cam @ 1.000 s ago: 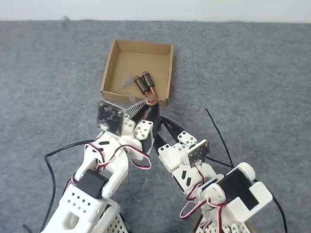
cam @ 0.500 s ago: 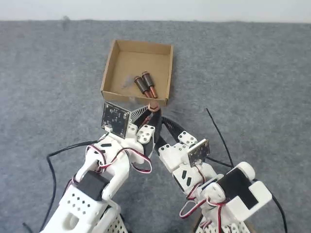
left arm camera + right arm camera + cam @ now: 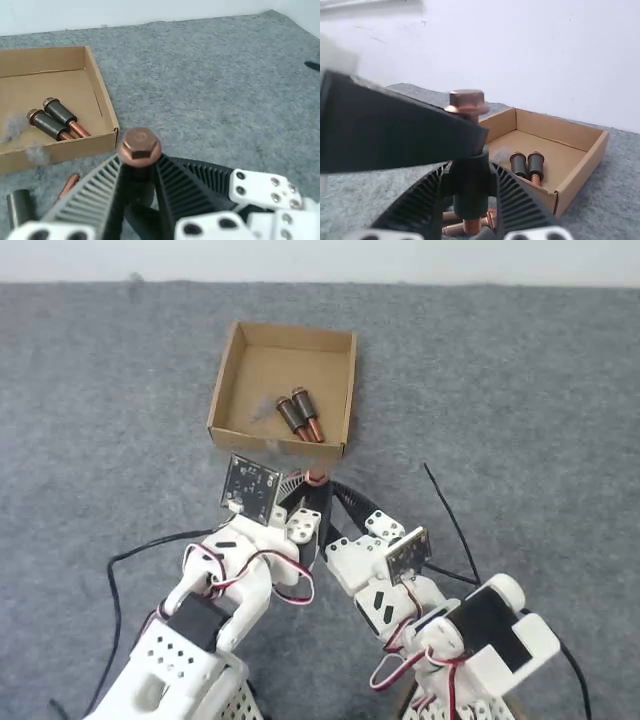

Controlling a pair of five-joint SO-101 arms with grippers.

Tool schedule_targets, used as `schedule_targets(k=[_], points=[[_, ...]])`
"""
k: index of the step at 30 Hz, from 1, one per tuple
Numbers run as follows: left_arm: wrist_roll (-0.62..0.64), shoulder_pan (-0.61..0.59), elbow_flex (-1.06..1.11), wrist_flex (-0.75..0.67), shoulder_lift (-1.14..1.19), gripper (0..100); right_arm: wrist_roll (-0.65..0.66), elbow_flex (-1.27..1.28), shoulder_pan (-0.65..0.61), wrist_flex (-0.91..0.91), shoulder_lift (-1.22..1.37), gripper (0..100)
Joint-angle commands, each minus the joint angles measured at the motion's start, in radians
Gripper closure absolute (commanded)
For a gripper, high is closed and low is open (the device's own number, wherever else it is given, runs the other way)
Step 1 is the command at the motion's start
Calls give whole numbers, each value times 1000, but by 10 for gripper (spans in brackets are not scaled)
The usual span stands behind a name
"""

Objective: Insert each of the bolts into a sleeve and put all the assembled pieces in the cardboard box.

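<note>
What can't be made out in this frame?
High view: the held sleeve is hidden under both arms' jaws; the bolt head peeks out.
Right wrist view: the left jaw covers the bolt shank, so seating depth is unclear.
Left wrist view: a loose sleeve is partly covered by the left gripper.

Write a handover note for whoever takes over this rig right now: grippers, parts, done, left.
Left gripper: shut on a bolt, just under its head.
Right gripper: shut on the sleeve that bolt sits in; the tip pokes out below.
Cardboard box: two assembled pieces inside, done.
Carpet by the box: loose bolts and loose sleeves.
Left: box the held piece, then assemble and box the loose pairs.
</note>
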Motion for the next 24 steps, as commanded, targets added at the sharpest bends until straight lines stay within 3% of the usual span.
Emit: schedule_targets(k=[1, 10, 18, 24], points=[[8, 9, 24, 11, -3, 989, -6, 18, 33, -10, -42, 992], [8, 9, 56, 9, -9, 988, -6, 18, 33, -10, -42, 992], [6, 2, 82, -89, -11, 986, -6, 18, 36, -10, -42, 992], [11, 0, 84, -84, -11, 840, -6, 18, 36, -10, -42, 992]])
